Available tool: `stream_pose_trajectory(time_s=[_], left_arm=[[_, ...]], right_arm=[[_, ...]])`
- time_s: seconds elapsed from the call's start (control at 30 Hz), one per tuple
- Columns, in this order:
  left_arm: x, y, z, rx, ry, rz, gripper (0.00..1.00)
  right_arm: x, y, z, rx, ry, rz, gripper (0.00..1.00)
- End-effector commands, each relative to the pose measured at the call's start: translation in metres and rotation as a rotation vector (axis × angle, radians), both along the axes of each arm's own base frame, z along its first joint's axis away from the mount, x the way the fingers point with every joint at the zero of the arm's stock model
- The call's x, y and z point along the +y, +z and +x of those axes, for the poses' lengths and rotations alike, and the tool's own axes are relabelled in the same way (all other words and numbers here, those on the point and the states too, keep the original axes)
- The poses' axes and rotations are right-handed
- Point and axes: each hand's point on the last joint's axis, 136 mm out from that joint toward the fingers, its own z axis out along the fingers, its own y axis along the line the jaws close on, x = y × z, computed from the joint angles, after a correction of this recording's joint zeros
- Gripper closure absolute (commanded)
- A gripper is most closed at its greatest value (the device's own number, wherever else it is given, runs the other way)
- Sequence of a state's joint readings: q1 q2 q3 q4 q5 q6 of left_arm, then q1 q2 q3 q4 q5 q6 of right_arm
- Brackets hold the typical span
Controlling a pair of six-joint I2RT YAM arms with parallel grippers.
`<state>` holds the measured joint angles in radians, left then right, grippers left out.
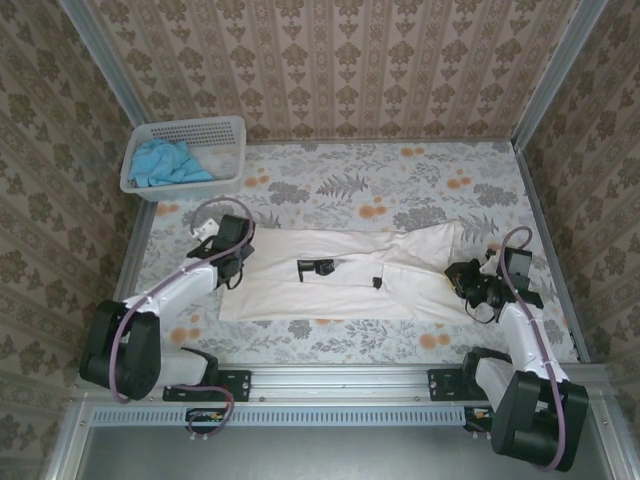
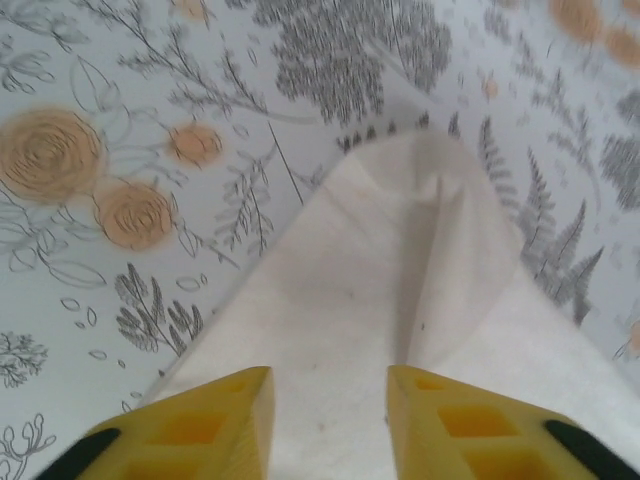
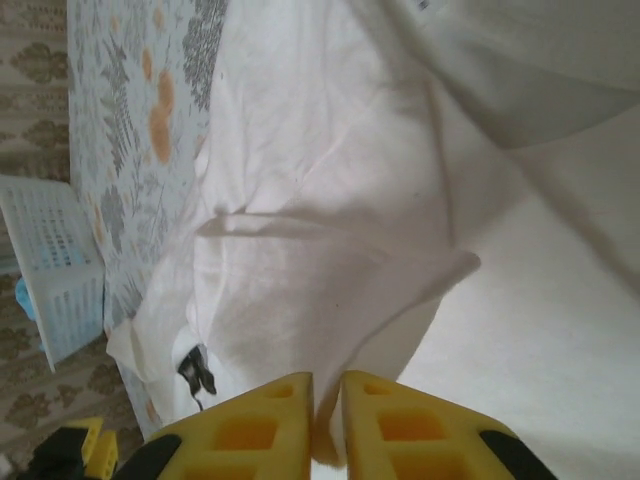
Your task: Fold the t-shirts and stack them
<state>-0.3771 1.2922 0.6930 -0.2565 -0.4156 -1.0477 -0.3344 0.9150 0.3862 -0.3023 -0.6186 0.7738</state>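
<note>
floral tabletop (image 1: 400, 180), cream t-shirt (image 1: 300, 295), patterned walls (image 1: 340, 60)

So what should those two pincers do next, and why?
Probably lift both clear. The cream shirt already lies as a long folded band, the left pincer stands open above its end, and the right pincer shows a narrow gap at the other end; backing off would free them for the crosswise fold.

A robot test cell dressed like a home: damask-wallpapered panels (image 1: 340, 60) in bare aluminium framing (image 1: 98, 55) enclose a floral worktop (image 1: 420, 170). A laundry basket (image 1: 225, 140) sits at 10 o'clock. The left arm (image 1: 170, 290) and right arm (image 1: 525, 335) are bolted to a metal rail (image 1: 340, 380) at 6 o'clock.
</note>
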Motion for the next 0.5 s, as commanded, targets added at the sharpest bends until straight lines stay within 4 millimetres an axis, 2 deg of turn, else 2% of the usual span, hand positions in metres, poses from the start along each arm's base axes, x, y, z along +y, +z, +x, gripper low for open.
stream_pose_trajectory(time_s=[0.0,0.07,0.17,0.3,0.4,0.47], left_arm=[[0.018,0.004,0.000,0.003,0.031,0.011,0.50],[0.012,0.013,0.017,-0.007,-0.062,0.002,0.45],[-0.001,0.022,0.039,0.049,-0.183,0.043,0.34],[-0.016,0.016,0.057,0.160,-0.263,0.127,0.26],[-0.029,0.012,0.074,0.215,-0.312,0.186,0.24],[-0.039,0.007,0.083,0.269,-0.342,0.226,0.24]], right_arm=[[-0.002,0.009,0.004,-0.046,-0.029,0.022,0.76],[-0.004,0.012,0.004,-0.056,-0.036,0.015,0.68],[-0.006,0.015,0.004,-0.067,-0.037,-0.009,0.64],[-0.009,0.026,0.010,-0.105,-0.034,-0.054,0.57],[0.000,0.035,0.021,-0.123,0.028,-0.123,0.55],[0.014,0.037,0.032,-0.114,0.104,-0.188,0.54]])
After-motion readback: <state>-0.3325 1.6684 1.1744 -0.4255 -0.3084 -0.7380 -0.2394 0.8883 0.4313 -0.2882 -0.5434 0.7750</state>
